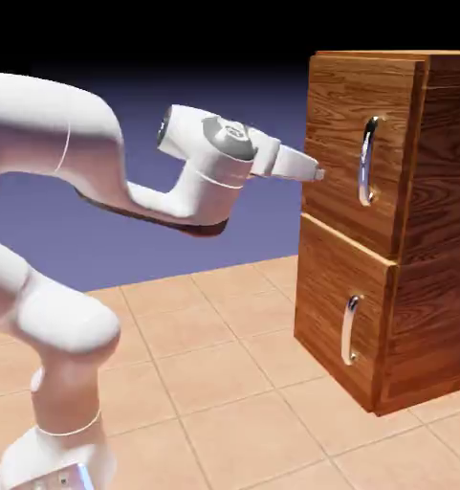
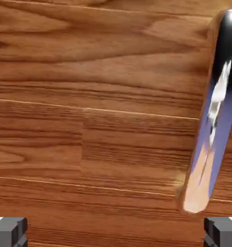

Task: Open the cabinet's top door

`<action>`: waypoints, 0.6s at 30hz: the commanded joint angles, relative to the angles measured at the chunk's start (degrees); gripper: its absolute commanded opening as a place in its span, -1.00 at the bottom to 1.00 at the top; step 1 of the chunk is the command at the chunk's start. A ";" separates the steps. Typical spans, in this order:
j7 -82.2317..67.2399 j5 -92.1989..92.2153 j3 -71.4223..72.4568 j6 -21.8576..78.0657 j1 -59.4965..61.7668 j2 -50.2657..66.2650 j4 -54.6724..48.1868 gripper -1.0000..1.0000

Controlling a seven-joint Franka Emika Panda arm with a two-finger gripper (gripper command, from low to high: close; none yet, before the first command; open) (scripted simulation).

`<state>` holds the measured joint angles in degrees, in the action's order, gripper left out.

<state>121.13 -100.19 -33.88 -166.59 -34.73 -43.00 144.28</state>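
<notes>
A: What's the gripper point(image 2: 116, 232) doing?
B: Hovering near the top door point(image 1: 360, 153), fingers spreading wide, holding nothing.
A: Handle?
B: Silver handle point(image 1: 367, 162) is standing upright on that door, showing along the hand view's right side.
A: Door position?
B: Sitting closed on the cabinet point(image 1: 444, 163), above the smaller door point(image 1: 334, 297), at the exterior view's right.

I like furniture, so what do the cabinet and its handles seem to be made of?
The cabinet looks like varnished reddish-brown wood, going by its streaky grain and sheen. The top handle and lower handle look like polished metal, perhaps chrome, given their mirror-like shine.
</notes>
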 commanded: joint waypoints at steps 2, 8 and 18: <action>3.92 -4.99 -1.69 0.37 -1.69 -0.51 -0.83 0.00; 15.66 -19.94 -6.74 1.48 -6.77 -2.06 -3.33 0.00; 35.22 -44.86 -15.17 3.32 -15.24 -4.63 -7.49 0.00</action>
<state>156.35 -145.04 -49.04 -163.27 -49.97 -47.63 136.80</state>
